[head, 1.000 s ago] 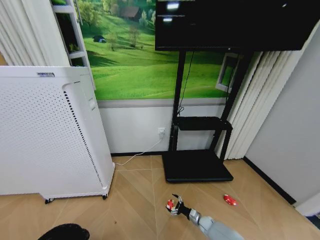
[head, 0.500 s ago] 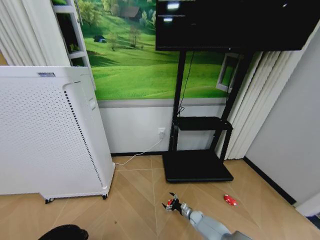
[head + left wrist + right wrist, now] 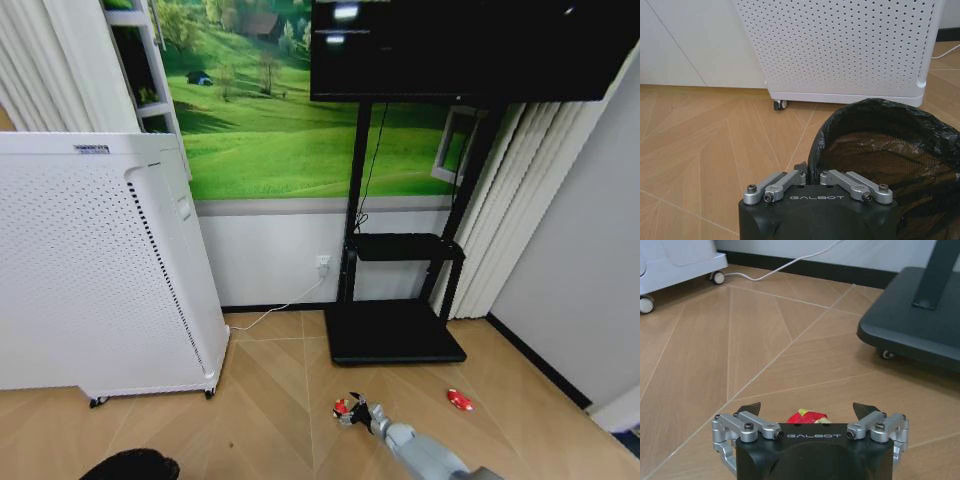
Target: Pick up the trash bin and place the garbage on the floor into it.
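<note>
Tan parquet floor (image 3: 270, 400) fills the lower frame. Bottom left, the bin (image 3: 890, 150) is clamped at its rim by the left hand (image 3: 812, 176), mostly cut off in the head view. Lower centre, the right hand (image 3: 809, 412) has shifted slightly right since half a second ago, spread wide around the red-and-white wrapper (image 3: 806, 416), not yet gripping. A red bit (image 3: 460, 400) lies right. No green bottle is visible.

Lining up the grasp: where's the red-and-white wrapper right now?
In the head view the red-and-white wrapper lies on the floor in front of the TV-stand base, at the open right gripper; the right wrist view shows it between the fingertips.
</note>
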Controlling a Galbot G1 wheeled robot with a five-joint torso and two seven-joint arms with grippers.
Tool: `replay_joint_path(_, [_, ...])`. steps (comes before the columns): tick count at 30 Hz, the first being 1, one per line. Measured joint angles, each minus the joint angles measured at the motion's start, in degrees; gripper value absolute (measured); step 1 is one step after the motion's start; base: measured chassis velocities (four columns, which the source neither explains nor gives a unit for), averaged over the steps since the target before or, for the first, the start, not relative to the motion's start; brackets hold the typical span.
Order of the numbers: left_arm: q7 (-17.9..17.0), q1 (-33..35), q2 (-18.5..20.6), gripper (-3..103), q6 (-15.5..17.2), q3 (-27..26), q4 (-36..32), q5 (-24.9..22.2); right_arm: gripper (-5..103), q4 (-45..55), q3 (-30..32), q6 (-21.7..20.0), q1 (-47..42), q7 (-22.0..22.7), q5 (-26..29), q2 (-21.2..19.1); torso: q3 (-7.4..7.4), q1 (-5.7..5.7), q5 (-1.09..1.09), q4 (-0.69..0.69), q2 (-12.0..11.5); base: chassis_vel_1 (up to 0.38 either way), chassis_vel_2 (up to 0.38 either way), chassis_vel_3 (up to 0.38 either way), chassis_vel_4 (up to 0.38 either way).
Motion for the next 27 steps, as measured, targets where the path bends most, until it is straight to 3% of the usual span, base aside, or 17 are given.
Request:
replay_joint_path(6, [0.0, -0.2, 0.0, 7, -0.1, 0.3, 0.1, 0.0, 100, 0.6, 1.1, -2.0, -0.7, -1.9, 2.3, -0.5, 0.0, 0.0, -0.01, -0.01, 0.0, 0.0, 0.0, 0.0, 0.0])
replay_joint_path(27, [1.2, -0.4, 0.9, 7, -1.7, 0.6, 2.3, 0.3, 100, -5.4, 5.9, -6.7, 0.8, -5.4, 2.3, 2.8, 0.0, 0.0, 0.0, -0.02, 0.0, 0.0, 0.0, 0.0, 0.0])
